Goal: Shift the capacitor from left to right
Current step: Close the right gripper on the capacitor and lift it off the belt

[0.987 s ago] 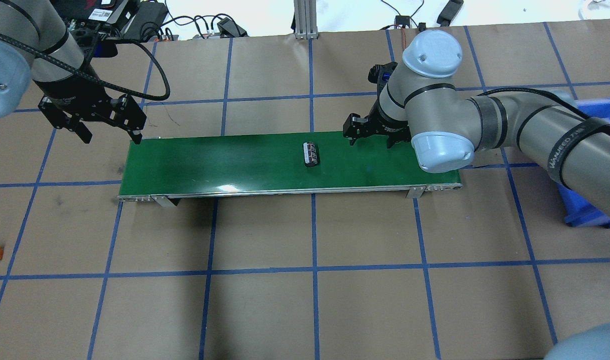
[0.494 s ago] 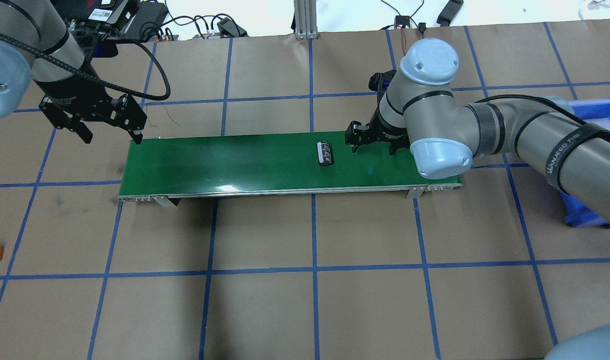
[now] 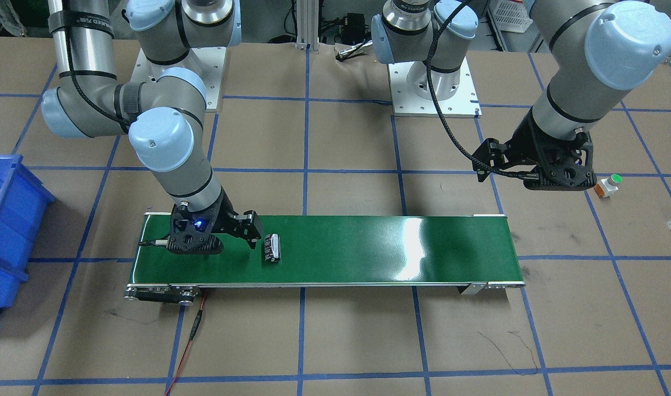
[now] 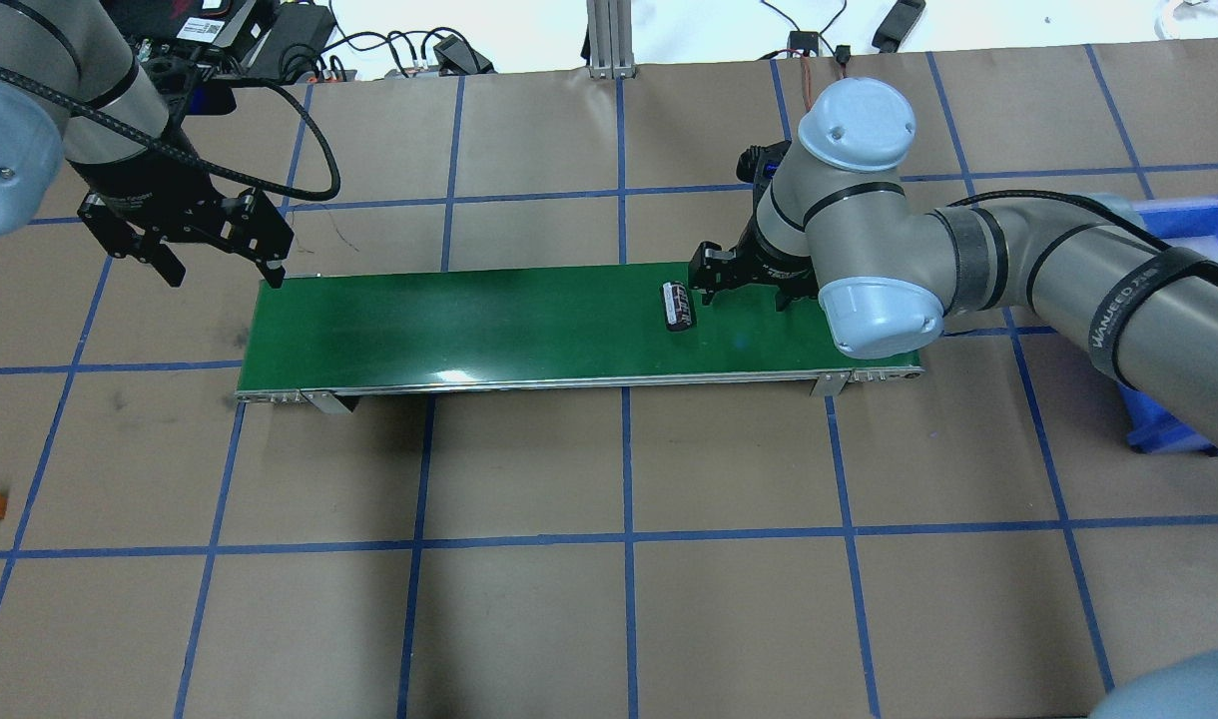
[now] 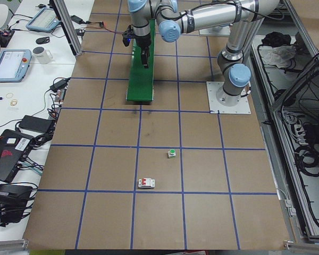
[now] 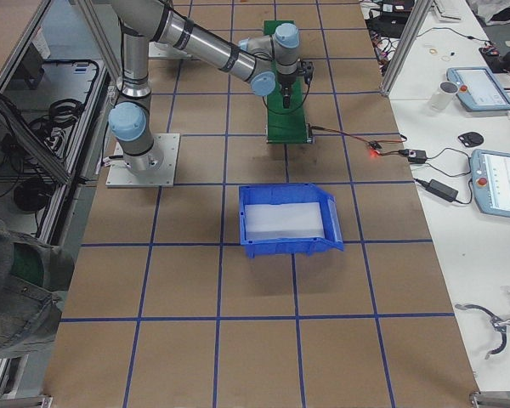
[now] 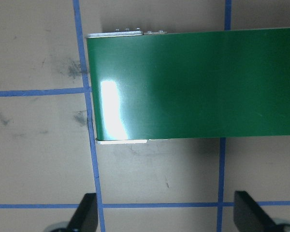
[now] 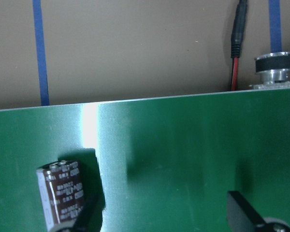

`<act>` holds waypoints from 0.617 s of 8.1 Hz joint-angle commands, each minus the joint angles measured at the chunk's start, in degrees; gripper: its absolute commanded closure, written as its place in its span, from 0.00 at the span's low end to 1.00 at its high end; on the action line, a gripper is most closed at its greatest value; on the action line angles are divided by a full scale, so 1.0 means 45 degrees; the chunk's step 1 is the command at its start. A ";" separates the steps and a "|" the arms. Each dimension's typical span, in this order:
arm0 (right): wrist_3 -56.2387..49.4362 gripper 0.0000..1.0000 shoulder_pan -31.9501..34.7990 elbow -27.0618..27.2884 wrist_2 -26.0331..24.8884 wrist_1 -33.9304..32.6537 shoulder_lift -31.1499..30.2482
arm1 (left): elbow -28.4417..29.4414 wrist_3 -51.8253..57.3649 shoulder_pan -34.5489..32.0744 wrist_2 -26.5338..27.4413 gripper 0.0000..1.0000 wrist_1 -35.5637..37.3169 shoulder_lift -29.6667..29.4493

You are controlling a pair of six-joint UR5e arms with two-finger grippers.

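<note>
The left gripper (image 4: 223, 268) hovers with jaws spread wide just off the left end of the green belt (image 4: 449, 325). The capacitor (image 4: 680, 306) lies on its side on the belt's right half, just outside one finger of the right gripper (image 4: 744, 290), whose jaws also stand apart.

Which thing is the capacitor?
Find the long green conveyor belt on the brown table. Near its end by the right gripper lies a small dark brown cylinder with pale printing. It is the only loose thing on the belt.
</note>
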 commanded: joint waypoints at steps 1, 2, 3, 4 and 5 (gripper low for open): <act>0.0046 0.00 -0.0014 -0.0305 0.0041 -0.0085 -0.0153 | 0.0000 0.0011 0.0000 0.0033 0.00 0.0000 -0.0001; 0.0046 0.00 0.0005 -0.0404 0.0042 -0.0047 -0.0173 | 0.0000 0.0011 0.0000 0.0033 0.00 0.0000 -0.0001; 0.0046 0.00 0.0005 -0.0347 -0.0016 -0.0027 -0.0115 | 0.0000 0.0011 0.0000 0.0033 0.00 0.0000 -0.0001; 0.0026 0.01 0.0005 -0.0269 -0.0056 -0.0008 -0.0057 | 0.0000 0.0011 0.0000 0.0033 0.00 0.0000 -0.0001; 0.0026 0.05 0.0005 -0.0191 -0.0075 0.0108 -0.0017 | 0.0000 -0.0008 0.0019 0.0033 0.00 0.0019 -0.0020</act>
